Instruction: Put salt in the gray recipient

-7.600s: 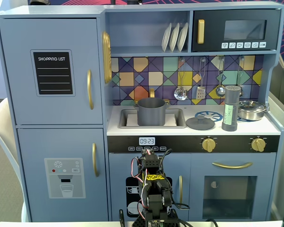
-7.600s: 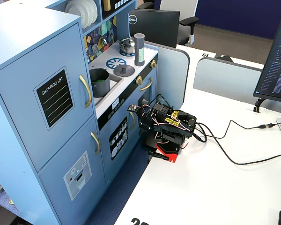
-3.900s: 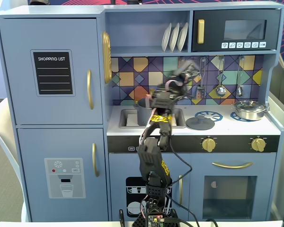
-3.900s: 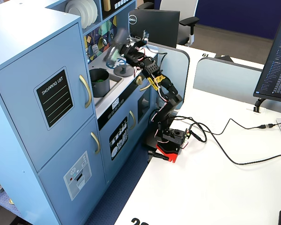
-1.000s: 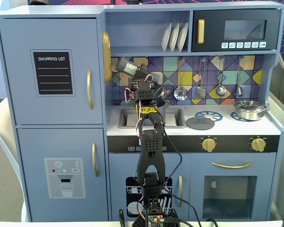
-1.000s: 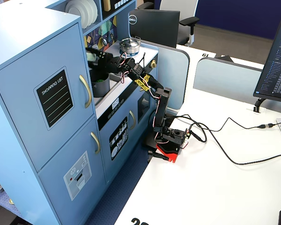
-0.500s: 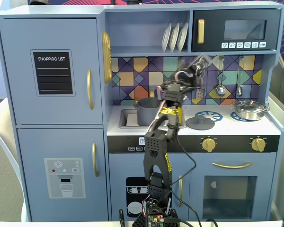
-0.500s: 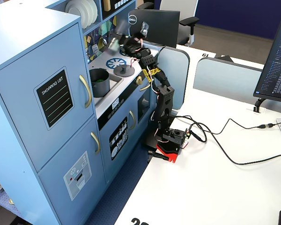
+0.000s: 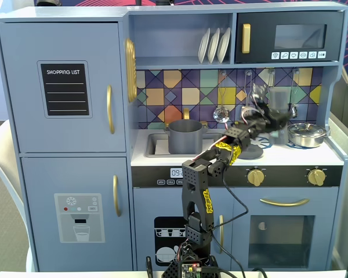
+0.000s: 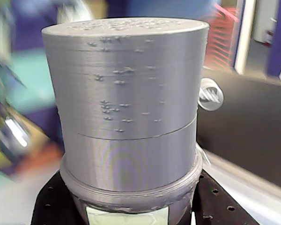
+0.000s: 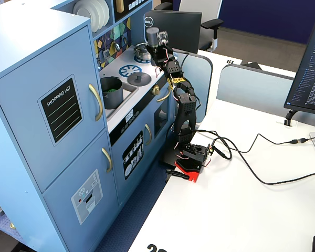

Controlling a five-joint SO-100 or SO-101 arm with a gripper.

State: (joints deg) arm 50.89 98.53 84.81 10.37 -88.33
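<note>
The salt shaker (image 10: 126, 108) is a gray ribbed cylinder with small holes in its top; it fills the wrist view. My gripper (image 10: 131, 211) is shut on its lower part, one black jaw on each side. In a fixed view the gripper (image 9: 274, 120) holds the shaker (image 9: 278, 110) in the air above the stove at the right of the toy kitchen. It also shows in another fixed view (image 11: 152, 37). The gray pot (image 9: 185, 136) stands in the sink, well left of the shaker. It holds something green in another fixed view (image 11: 111, 89).
A gray lid (image 9: 250, 152) lies on the stove under the arm. A small silver pan (image 9: 307, 134) sits at the counter's right end. Utensils (image 9: 221, 110) hang on the tiled back wall. White plates (image 9: 214, 45) stand on the shelf above.
</note>
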